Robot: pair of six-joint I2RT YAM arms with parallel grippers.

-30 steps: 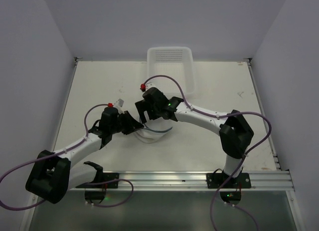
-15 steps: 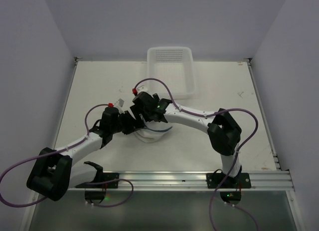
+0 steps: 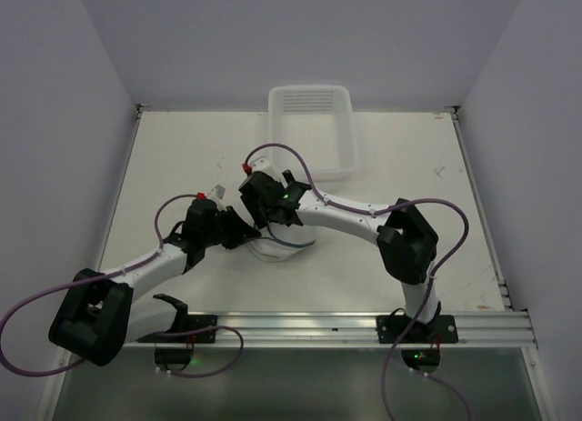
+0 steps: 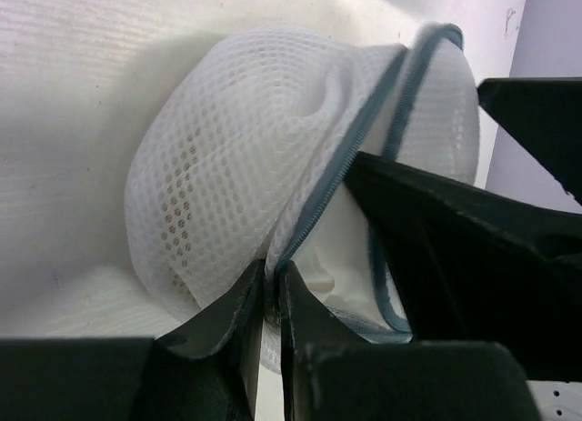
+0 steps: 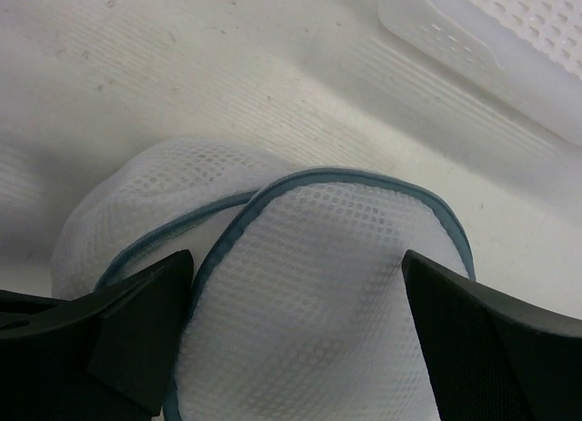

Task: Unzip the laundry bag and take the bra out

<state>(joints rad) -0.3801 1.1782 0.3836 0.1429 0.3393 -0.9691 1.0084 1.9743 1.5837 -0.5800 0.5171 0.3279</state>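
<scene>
Right gripper [image 5: 298, 257] swings in over laundry bag [image 4: 227, 148], jaws wide; left gripper [image 4: 271, 271] clamps zip rim [image 4: 336, 175]; pinch may slip if tugged

— Where's the laundry bag [image 3: 275, 248]?
— On the table [image 3: 182, 166], middle front; left gripper [image 4: 271, 271] at its left, right gripper [image 5: 298, 257] over it
— And the basket [image 3: 311, 121]?
— Behind it, at the far edge
</scene>
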